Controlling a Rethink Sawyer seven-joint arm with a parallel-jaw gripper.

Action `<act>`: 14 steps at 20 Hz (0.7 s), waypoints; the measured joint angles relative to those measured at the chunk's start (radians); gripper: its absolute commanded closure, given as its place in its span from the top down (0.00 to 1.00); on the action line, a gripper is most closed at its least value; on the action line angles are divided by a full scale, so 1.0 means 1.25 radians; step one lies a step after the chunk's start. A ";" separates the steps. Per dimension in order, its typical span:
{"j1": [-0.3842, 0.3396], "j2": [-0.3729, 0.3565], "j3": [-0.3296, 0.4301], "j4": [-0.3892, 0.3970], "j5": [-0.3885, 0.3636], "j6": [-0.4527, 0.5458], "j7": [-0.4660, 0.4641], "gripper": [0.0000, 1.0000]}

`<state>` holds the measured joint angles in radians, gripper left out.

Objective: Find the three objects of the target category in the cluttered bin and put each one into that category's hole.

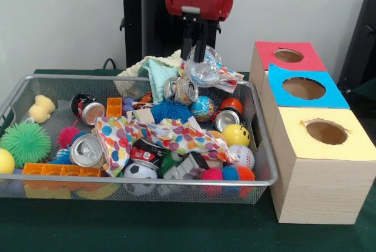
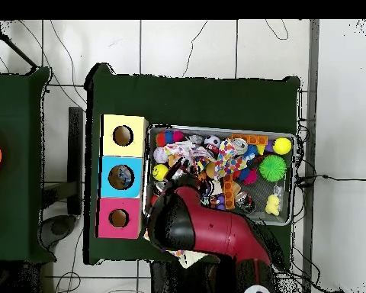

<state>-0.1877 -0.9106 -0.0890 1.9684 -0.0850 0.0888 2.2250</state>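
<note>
My gripper (image 1: 197, 52) hangs over the far side of the wire bin (image 1: 176, 180), its two dark fingers shut on a crumpled clear plastic wrapper (image 1: 207, 70), held just above the clutter. Right of the bin stand three boxes with round holes in their tops: red (image 1: 288, 56), blue (image 1: 304, 88) and yellow (image 1: 326, 131). In the overhead view the red arm (image 2: 205, 229) covers the gripper and the bin's near left corner.
The bin holds drink cans (image 1: 87, 150) (image 1: 185, 90), a smiley ball (image 1: 235, 135), a baseball (image 1: 242, 157), a green spiky ball (image 1: 25, 143), a polka-dot cloth (image 1: 158, 131) and orange blocks (image 1: 61, 170). A knitted cloth (image 1: 154, 67) drapes over the far rim.
</note>
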 measured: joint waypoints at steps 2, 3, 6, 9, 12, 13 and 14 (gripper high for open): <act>0.004 -0.015 0.000 0.000 0.000 0.009 0.000 0.00; 0.006 -0.021 0.000 0.000 0.000 0.012 0.000 0.00; 0.014 -0.041 0.000 0.002 0.000 0.024 0.000 0.00; 0.034 -0.062 -0.002 0.002 0.000 0.036 0.000 0.00; 0.050 -0.069 -0.004 0.002 0.000 0.040 0.000 0.00; 0.060 -0.071 -0.007 0.002 0.000 0.042 0.000 0.00; 0.071 -0.072 -0.011 0.002 0.001 0.044 0.000 0.00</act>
<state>-0.0983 -1.0009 -0.1031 1.9710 -0.0842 0.1437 2.2250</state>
